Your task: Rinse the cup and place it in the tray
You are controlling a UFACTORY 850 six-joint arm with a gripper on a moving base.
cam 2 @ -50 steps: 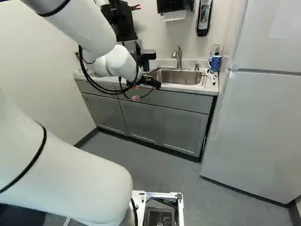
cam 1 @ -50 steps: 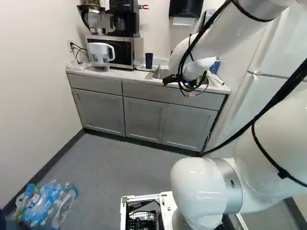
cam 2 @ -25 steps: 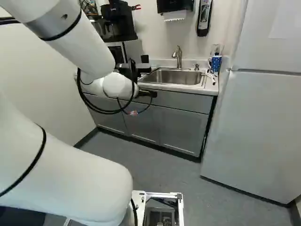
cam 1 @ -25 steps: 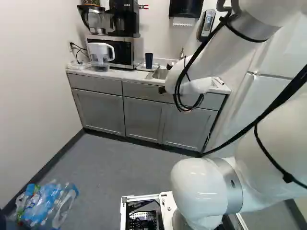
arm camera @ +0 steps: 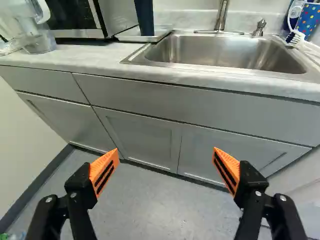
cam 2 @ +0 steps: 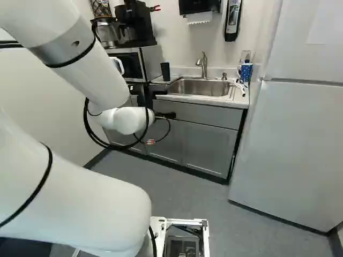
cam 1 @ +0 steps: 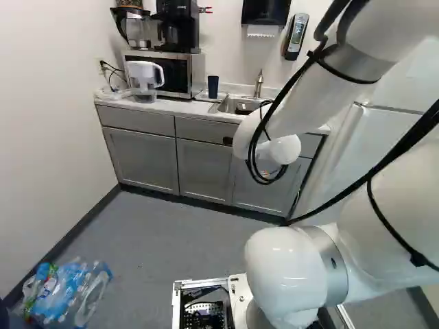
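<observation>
Pincer (cam 2: 167,115) spread; dark cup (arm camera: 145,17) well ahead, upright on tray (arm camera: 124,37).

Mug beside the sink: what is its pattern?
The mug is blue with coloured dots, clearest in wrist view.

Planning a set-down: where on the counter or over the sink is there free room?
Bare counter runs before the microwave, between the water pitcher and sink. A hand could probably pass over the basin, in front of the faucet. Crowded: the tray, with the cup on it, and the sink's opposite end, by the polka-dotted mug.
</observation>
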